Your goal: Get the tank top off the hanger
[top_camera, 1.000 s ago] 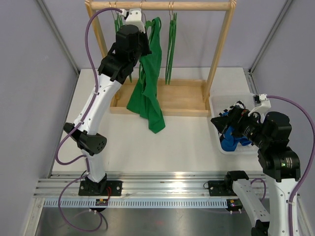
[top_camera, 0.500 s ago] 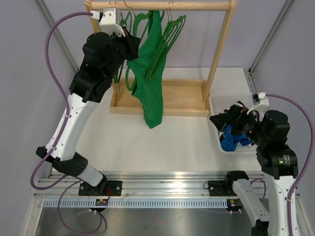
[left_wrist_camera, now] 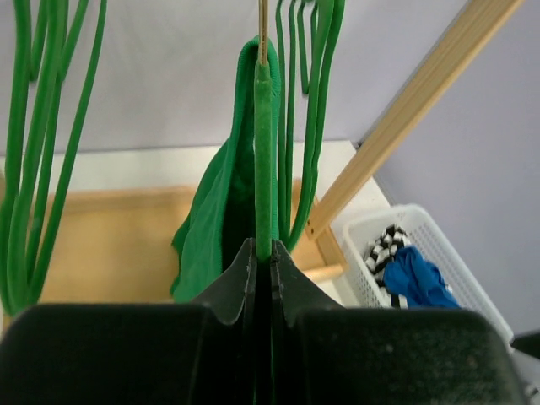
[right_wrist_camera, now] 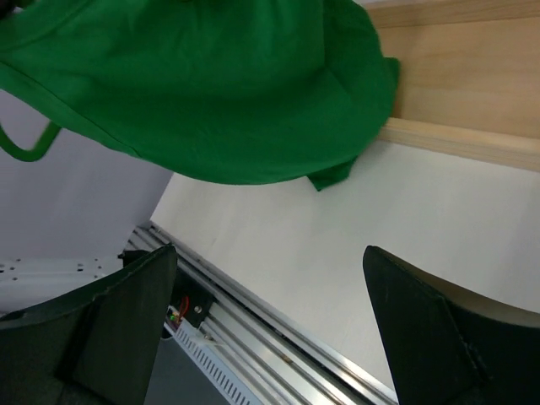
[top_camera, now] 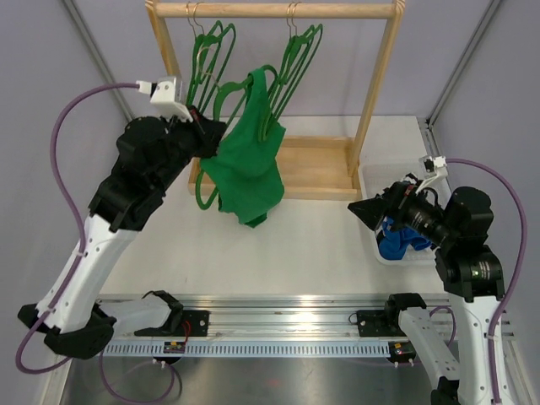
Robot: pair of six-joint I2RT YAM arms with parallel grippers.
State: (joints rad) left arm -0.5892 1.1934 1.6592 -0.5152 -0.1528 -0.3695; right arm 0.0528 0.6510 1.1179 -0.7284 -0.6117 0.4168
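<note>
The green tank top [top_camera: 245, 169] hangs on a green hanger [top_camera: 202, 192] that tilts away from the wooden rail [top_camera: 337, 10]; I see none of its hook on the rail. My left gripper [top_camera: 205, 139] is shut on the hanger's edge. In the left wrist view the gripper [left_wrist_camera: 262, 249] clamps the hanger bar [left_wrist_camera: 266, 169], with the tank top [left_wrist_camera: 207, 228] draped behind it. My right gripper [top_camera: 371, 209] is open and empty at the table's right. In the right wrist view the gripper [right_wrist_camera: 270, 312] faces the tank top's hem [right_wrist_camera: 211, 84] from a distance.
Two groups of empty green hangers [top_camera: 207, 51] [top_camera: 295, 51] hang on the rail. The rack's wooden base tray [top_camera: 312, 169] and right post [top_camera: 375, 84] stand behind. A white basket [top_camera: 367, 181] holding blue cloth [top_camera: 396, 240] sits behind the right gripper.
My left arm has swung leftward from the rail, carrying the hanger and tank top off the rail toward the front left. The right gripper has edged slightly left.
</note>
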